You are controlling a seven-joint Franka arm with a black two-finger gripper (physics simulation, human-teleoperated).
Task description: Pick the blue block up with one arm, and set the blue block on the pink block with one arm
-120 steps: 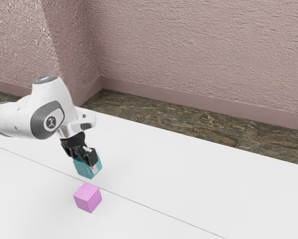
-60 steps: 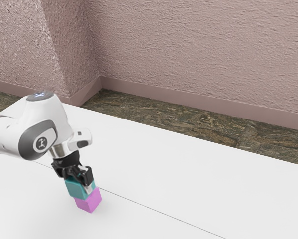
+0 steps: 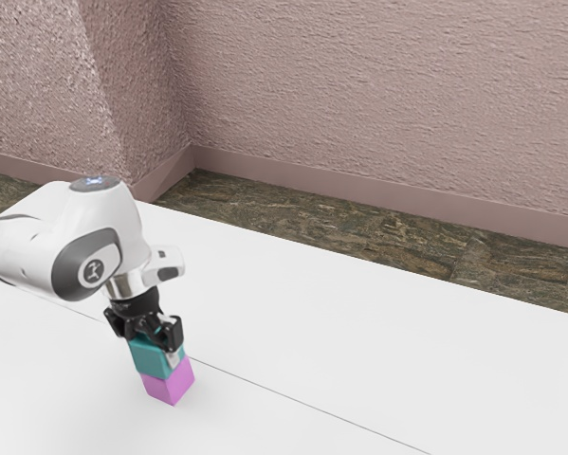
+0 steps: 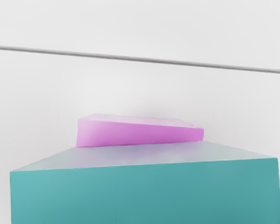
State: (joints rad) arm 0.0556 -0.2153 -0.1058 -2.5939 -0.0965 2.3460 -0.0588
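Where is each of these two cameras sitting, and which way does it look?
Exterior view: beside the arm, above the table, looking down toward the wall corner; shows the white arm and black tool over the blue block, stacked on the pink block.
Wrist view: on the arm's hand, looking down past the blue block at the pink block.
Shared: both blocks, the table and its dark line.

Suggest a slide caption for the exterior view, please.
Robot pincer holds the blue block atop the pink block on a white table.
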